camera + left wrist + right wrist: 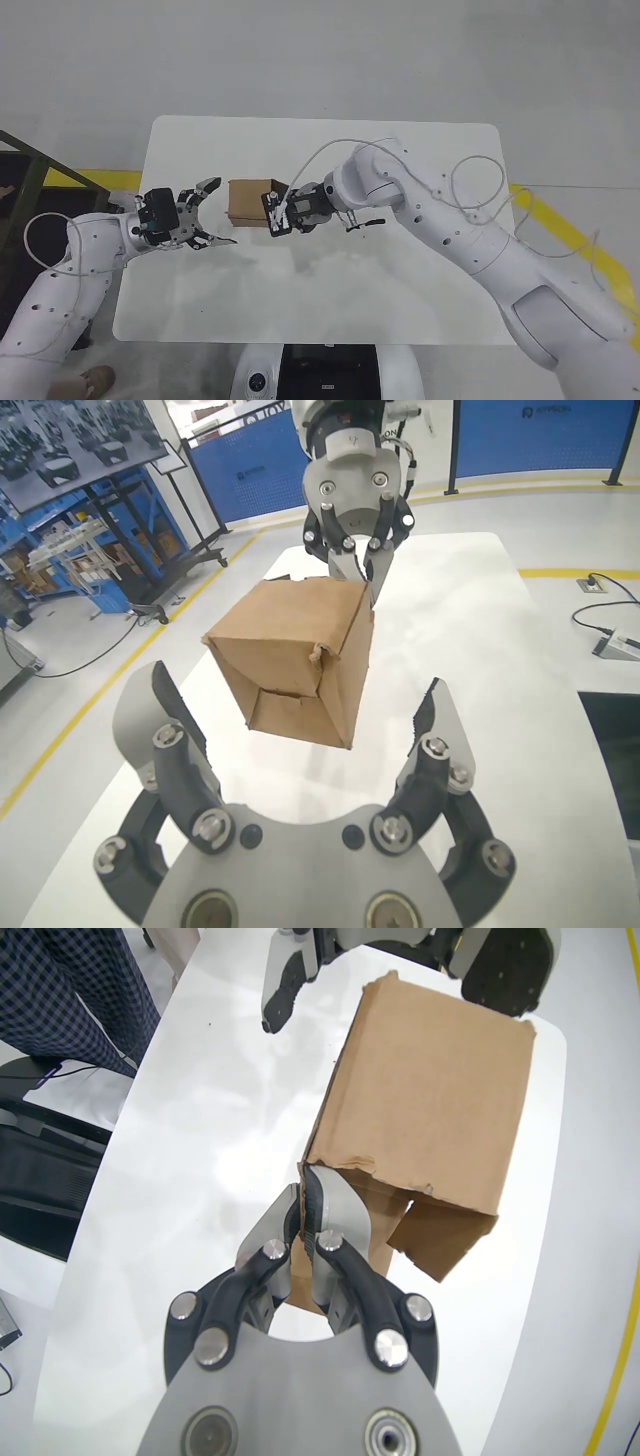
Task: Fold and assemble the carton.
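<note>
1. White table (400,290) (475,700) (200,1128) with rounded corners, on a grey floor; a yellow line (560,225) runs on the floor past its right end.
2. Brown carton (250,198) (295,650) (425,1113) of plain cardboard, already squared up into a box; it lies on its side over the middle of the table, nearer the far edge, between the two grippers. In the left wrist view it seems raised off the top, with a shadow under it, but I cannot tell for certain.
3. At the carton's open end, the right gripper (277,216) (361,575) (302,1198) is clenched on the cardboard; its fingers pinch the edge of one side wall, one pad inside and one outside.
4. At the other end, the left gripper (218,212) (297,680) is released, with its fingers (280,1003) spread wide; it sits just beside the carton and apart from it, facing the closed end.
5. On that closed end the end flaps (287,715) are folded in and meet along a seam; at the open end a loose flap (440,1243) hangs out beyond the wall edge, unfolded.
6. Smallest, a tear (320,652): a ragged nick in the cardboard at the rim of the closed end.
</note>
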